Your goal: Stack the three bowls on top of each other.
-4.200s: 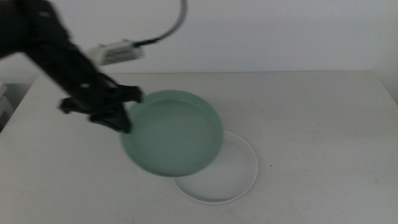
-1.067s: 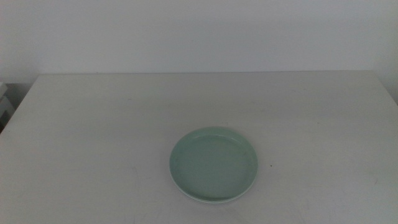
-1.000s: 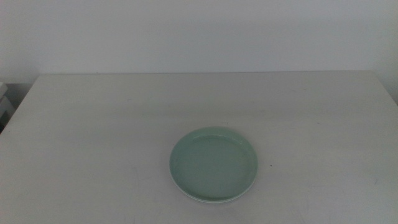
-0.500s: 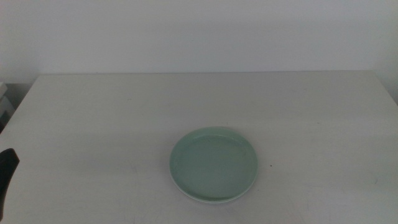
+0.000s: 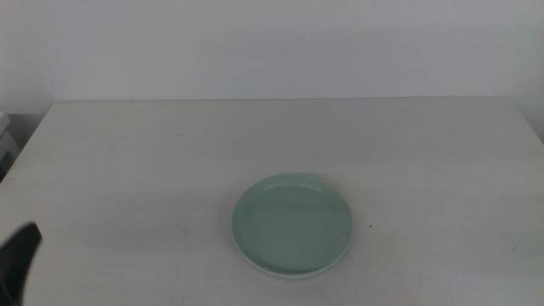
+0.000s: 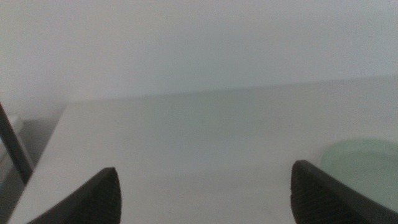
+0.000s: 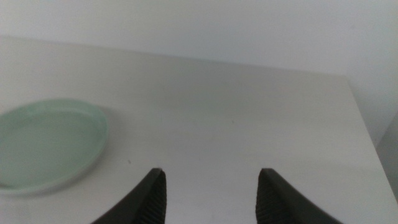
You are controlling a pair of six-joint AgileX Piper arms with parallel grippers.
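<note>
While the green bowl (image 5: 292, 224) sits nested on a white one mid-table, I see my left gripper (image 6: 205, 190) and right gripper (image 7: 210, 196) both spread, empty, flanking it.

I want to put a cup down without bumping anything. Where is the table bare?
Nearly everywhere: the table is bare behind the mint green bowl, and to both sides of it. That bowl tops a stack near the front edge. The left gripper shows at the front left corner; the right gripper is out of the middle view.
</note>
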